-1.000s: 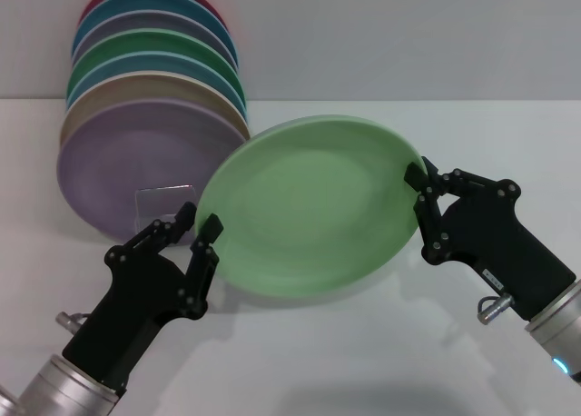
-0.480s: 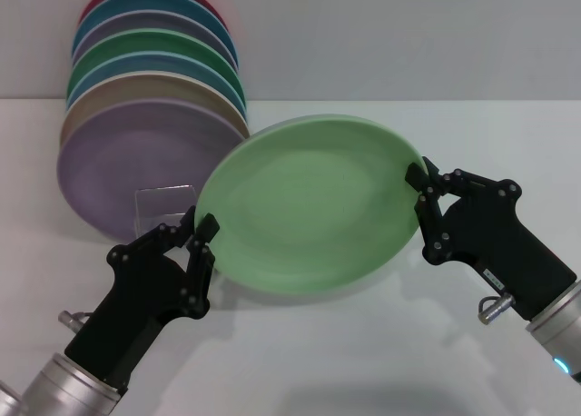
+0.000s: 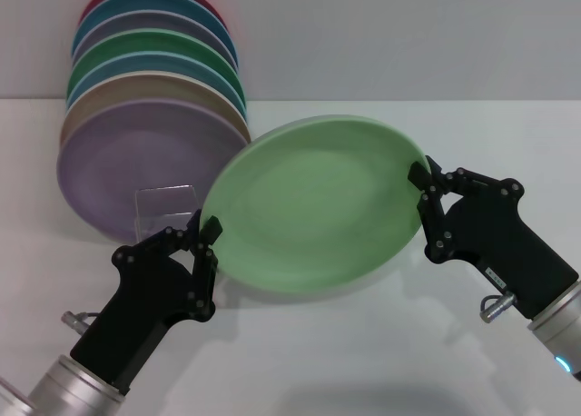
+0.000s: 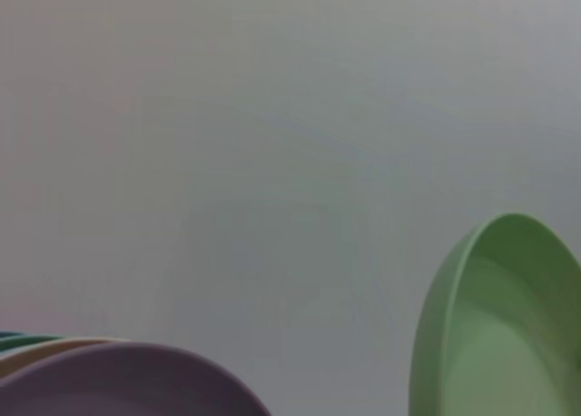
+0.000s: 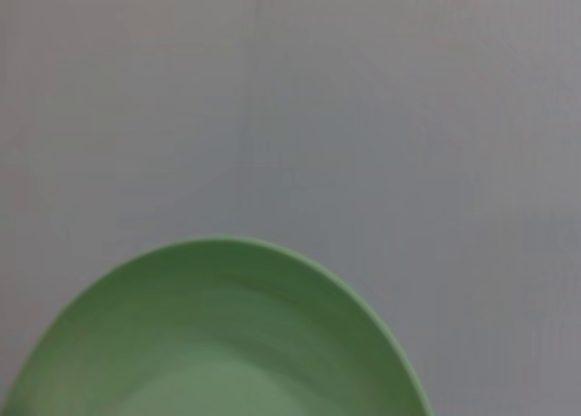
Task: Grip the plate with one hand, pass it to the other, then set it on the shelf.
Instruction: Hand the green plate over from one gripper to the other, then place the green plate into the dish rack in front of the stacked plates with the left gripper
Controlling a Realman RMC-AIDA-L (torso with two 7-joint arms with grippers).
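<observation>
The right gripper (image 3: 419,187) pinches the rim of the plate (image 3: 318,203) on the plate's right side, with its black fingers (image 3: 417,173) closed tight on the edge. The right arm comes in from the lower right of the plate, and its silver wrist sits at the far corner.

The left gripper (image 3: 205,232) is at the plate's lower left edge. Its two fingertips sit on either side of the rim, one in front and one tucked behind. They look closed on the rim, so both hands grip the plate at once. The left arm slants down and away from the plate toward the bottom left.

The plate is pale green and round, with a low raised rim. It is held up off the white table (image 3: 381,352) and tilted, so its inner face shows (its right side sits higher than its left). Its soft shadow lies on the table just below it.

Left of the plate, just beside its lower left rim, stands the shelf (image 3: 163,205) — a small clear rack. Behind the shelf, a stack of plates (image 3: 136,116) leans in a row, with a big lilac one (image 3: 118,175) at the front and tan, blue, green and red ones behind it.

In the left wrist view the plate (image 4: 508,334) shows edge-on, near the lilac plate (image 4: 118,384). In the right wrist view the plate (image 5: 218,343) fills the lower part against a plain grey wall (image 5: 363,116).
</observation>
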